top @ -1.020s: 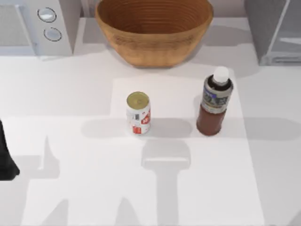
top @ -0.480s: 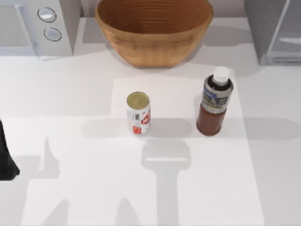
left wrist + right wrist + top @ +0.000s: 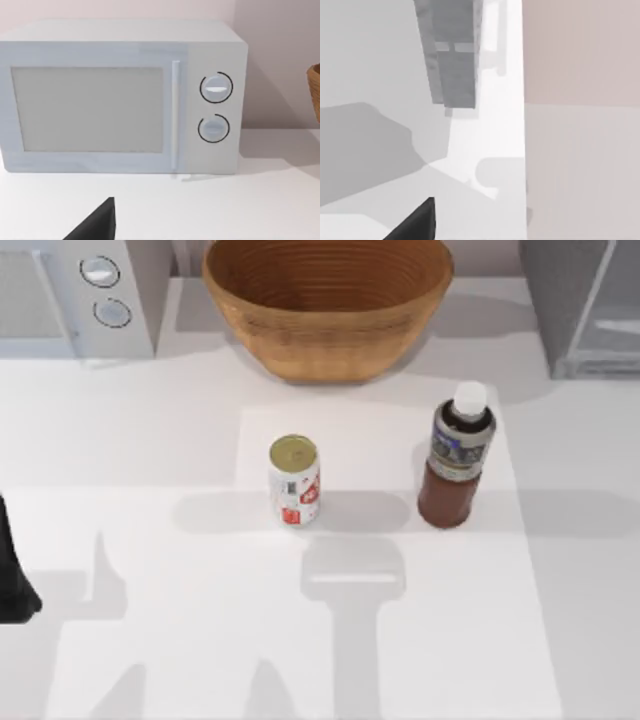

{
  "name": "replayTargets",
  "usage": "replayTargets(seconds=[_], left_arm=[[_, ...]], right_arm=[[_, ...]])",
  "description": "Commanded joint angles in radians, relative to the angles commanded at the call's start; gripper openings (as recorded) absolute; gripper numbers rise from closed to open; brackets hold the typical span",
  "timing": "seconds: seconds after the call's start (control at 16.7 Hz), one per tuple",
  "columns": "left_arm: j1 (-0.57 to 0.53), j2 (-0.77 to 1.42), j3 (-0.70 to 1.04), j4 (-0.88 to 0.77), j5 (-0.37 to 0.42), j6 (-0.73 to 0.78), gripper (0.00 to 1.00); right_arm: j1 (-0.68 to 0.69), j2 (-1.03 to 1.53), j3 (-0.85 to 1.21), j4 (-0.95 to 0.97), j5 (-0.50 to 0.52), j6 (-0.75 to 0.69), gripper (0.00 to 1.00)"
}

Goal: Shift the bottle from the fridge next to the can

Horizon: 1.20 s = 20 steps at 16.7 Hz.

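White bench is carrying the bottle [image 3: 457,462] upright, well right of the can [image 3: 294,480] — whichever claw is reaching should be gripping its waist squarely — I cannot tell either claw's opening.

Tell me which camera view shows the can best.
The top view: the can stands upright on the table, left of the bottle, gold top and red marks plain. The left wrist view faces the microwave; the right wrist view faces the fridge.

Open table between 2 upright drinks
Bare table [image 3: 200,640] separates can [image 3: 294,480] and bottle [image 3: 456,462]; basket [image 3: 328,302] stands behind them.
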Motion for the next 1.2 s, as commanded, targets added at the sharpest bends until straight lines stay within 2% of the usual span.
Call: replayTargets(seconds=[0.3, 0.54, 0.72, 1.2], left_arm=[[0.0, 0.0, 0.0, 0.0, 0.0, 0.0, 1.0], [0.0, 0.0, 0.0, 0.0, 0.0, 0.0, 1.0], [0.0, 0.0, 0.0, 0.0, 0.0, 0.0, 1.0], [0.0, 0.0, 0.0, 0.0, 0.0, 0.0, 1.0]], right_arm=[[0.012, -0.001, -0.003, 0.011, 0.002, 0.014, 1.0], [0.108, 0.006, -0.007, 0.141, 0.014, 0.162, 1.0], [0.239, 0.012, -0.012, 0.317, 0.039, 0.379, 1.0], [0.667, 0.017, -0.027, 0.906, 0.133, 1.116, 1.0]])
